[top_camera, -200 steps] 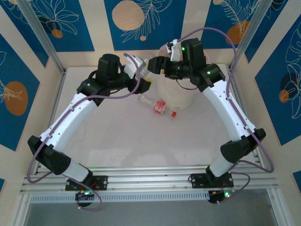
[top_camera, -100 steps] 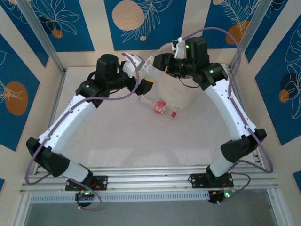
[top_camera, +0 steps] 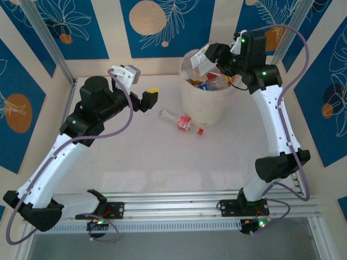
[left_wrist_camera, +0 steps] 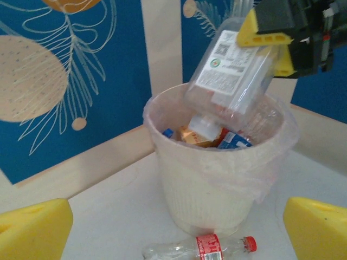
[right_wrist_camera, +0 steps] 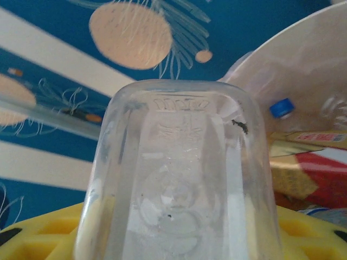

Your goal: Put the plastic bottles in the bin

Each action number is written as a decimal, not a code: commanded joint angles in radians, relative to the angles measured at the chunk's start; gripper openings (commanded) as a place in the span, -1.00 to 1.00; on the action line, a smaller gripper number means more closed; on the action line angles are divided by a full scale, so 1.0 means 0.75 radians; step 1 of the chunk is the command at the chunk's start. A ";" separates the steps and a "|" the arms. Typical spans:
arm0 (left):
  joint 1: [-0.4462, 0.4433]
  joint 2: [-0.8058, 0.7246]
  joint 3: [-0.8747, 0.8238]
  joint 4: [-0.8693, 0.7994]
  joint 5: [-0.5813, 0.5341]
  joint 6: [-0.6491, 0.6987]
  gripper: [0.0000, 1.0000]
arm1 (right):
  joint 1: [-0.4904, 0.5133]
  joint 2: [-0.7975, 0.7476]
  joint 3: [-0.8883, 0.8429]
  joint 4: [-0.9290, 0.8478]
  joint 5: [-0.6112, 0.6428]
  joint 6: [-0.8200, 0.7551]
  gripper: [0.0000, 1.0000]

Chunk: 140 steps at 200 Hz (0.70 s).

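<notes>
Bottles (left_wrist_camera: 214,135) already fill the bin (left_wrist_camera: 206,184) at upper centre, and the right claw (left_wrist_camera: 270,50) is clamped on a clear bottle (left_wrist_camera: 230,76) tilted over the rim. Left claw (top_camera: 149,98) gapes wide and empty, left of the bin. A red-label bottle (top_camera: 181,122) lies on the desk (top_camera: 162,157) just below it

Glowing under soft, even light and catching only faint shadows across the white table (top_camera: 162,168). Closing in the table's far edge and both side edges with pale wooden walls (top_camera: 113,32). Carrying deep blue panels (top_camera: 184,32) with thin white leaf drawings and peach-orange discs (top_camera: 147,17). Rising at a slant from the far left corner and the far right corner as an aluminium post (top_camera: 47,40) and its twin (top_camera: 293,32). Running along the near edge as slotted aluminium rails (top_camera: 173,207), bordering a grey strip (top_camera: 173,244) below.
</notes>
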 commanded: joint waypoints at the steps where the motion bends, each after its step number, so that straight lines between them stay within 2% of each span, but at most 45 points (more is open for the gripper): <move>1: -0.012 -0.023 -0.035 0.011 -0.093 -0.029 0.99 | -0.025 0.031 0.029 0.030 0.100 0.124 0.04; 75: -0.012 -0.024 -0.026 -0.050 -0.121 0.004 0.99 | -0.028 0.206 0.202 -0.012 0.241 0.144 0.04; 140: -0.012 -0.009 -0.036 -0.052 -0.133 0.008 0.99 | -0.035 0.468 0.496 -0.128 0.142 0.149 0.04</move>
